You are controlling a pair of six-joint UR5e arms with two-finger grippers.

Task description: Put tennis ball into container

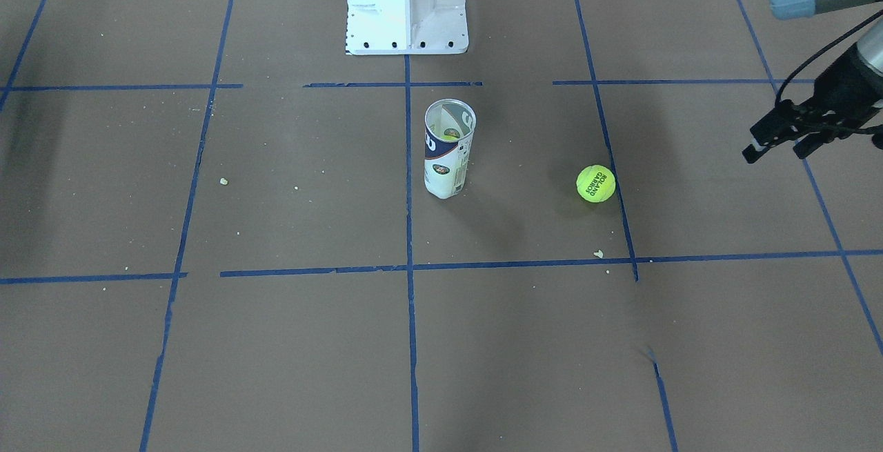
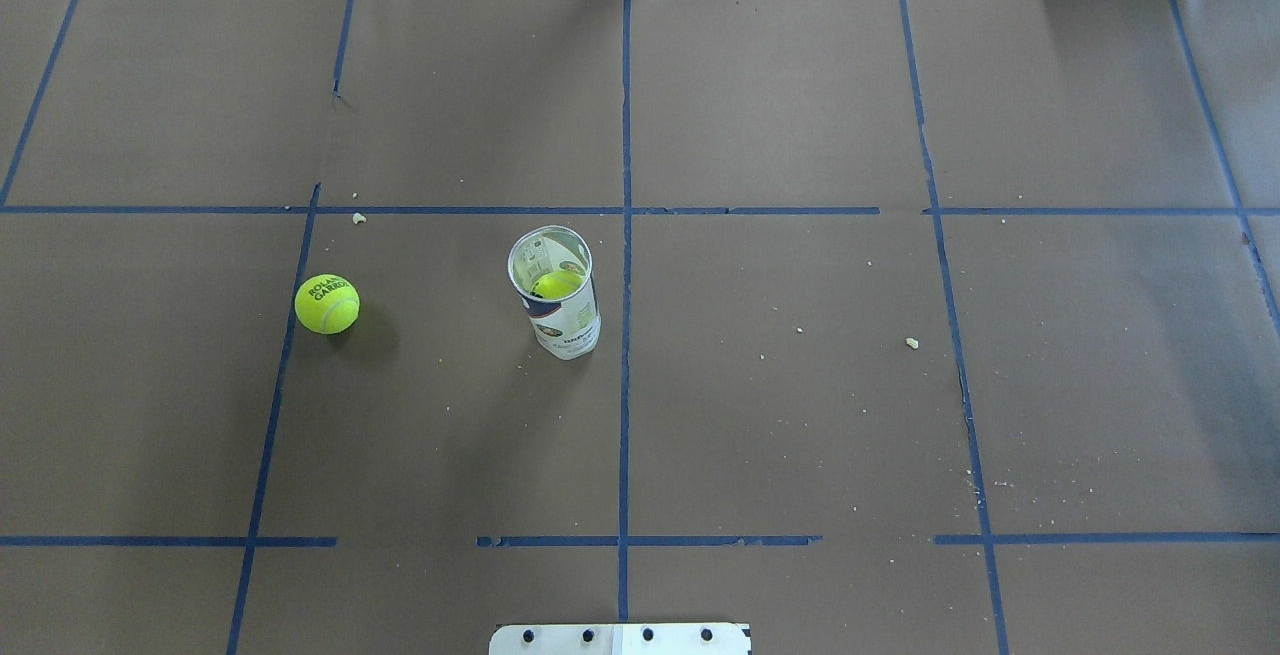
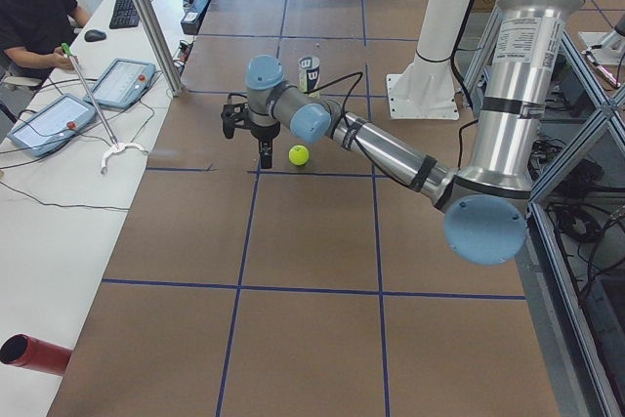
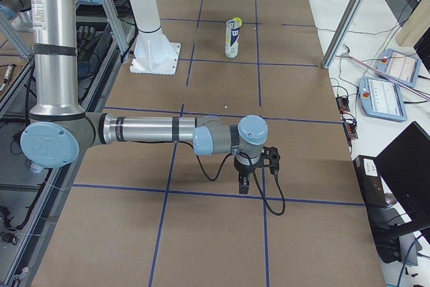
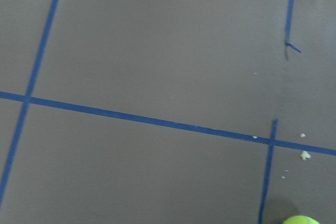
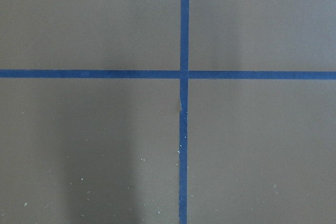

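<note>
The tennis ball [image 1: 596, 183] [image 2: 327, 303] [image 3: 298, 154] lies loose on the brown table, by a blue tape line, and its edge peeks into the left wrist view [image 5: 302, 220]. The clear container [image 1: 448, 150] [image 2: 558, 305] [image 4: 233, 38] stands upright near the table's middle with another yellow-green ball low inside it. My left gripper [image 1: 776, 150] [image 3: 263, 160] hovers above the table, off to the ball's outer side, its fingers apart and empty. My right gripper [image 4: 244, 186] hangs far from both; it is open.
The white pedestal base [image 1: 407, 7] [image 2: 620, 638] stands at the robot's side of the table. Small crumbs [image 2: 911, 342] dot the brown paper. Operator tablets [image 3: 59, 114] and a person sit beyond the table's far edge.
</note>
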